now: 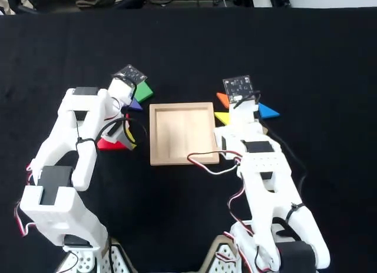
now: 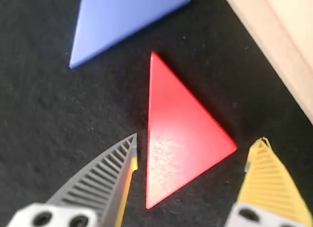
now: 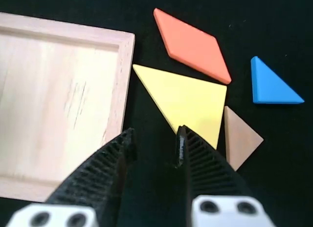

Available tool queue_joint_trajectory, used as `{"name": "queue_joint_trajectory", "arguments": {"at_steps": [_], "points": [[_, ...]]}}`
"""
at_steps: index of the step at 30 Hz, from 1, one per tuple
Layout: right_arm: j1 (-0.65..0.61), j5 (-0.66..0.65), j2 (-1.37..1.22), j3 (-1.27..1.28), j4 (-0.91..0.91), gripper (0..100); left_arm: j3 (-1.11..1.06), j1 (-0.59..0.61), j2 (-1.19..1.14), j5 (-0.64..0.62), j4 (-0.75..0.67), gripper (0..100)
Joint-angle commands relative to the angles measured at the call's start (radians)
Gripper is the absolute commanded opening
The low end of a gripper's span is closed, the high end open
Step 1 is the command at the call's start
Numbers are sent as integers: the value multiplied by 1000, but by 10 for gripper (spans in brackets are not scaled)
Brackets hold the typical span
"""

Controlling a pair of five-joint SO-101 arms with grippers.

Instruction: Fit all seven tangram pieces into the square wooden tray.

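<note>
Black bench: your left claw stands wide apart, straddling the red triangle, with the violet-blue triangle beyond. Your right claw, slightly apart, hangs between the wooden tray and the yellow triangle.

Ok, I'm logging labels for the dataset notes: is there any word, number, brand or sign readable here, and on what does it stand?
No text can be read anywhere.
The red triangle, yellow triangle and orange parallelogram are plain colour with no print.
The wooden tray shows only grain marks, no lettering.
The circuit boards on the arms in the high view carry marks too small to read.
</note>
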State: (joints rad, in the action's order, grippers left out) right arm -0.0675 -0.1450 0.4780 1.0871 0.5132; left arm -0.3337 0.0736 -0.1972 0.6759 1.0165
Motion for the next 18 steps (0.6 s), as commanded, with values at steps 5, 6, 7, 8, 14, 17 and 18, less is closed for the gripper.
{"name": "queue_joint_trajectory", "arguments": {"at_steps": [5,6,7,8,14,17,18], "points": [[-15,-9,1,-7,-23,145,68,-5,-84,31,-12,343],[-14,-9,1,-7,-23,145,81,-5,-95,31,-11,343],[-14,-9,1,-7,-23,145,94,-5,-109,29,-9,343],[-14,-9,1,-7,-23,145,104,-4,-120,25,-9,343],[-15,-9,1,-7,-23,145,143,-16,-132,2,23,342],[-15,-9,1,-7,-23,145,142,-15,-132,0,23,342],[-15,-9,1,-7,-23,145,140,-13,-132,0,23,342]]}}
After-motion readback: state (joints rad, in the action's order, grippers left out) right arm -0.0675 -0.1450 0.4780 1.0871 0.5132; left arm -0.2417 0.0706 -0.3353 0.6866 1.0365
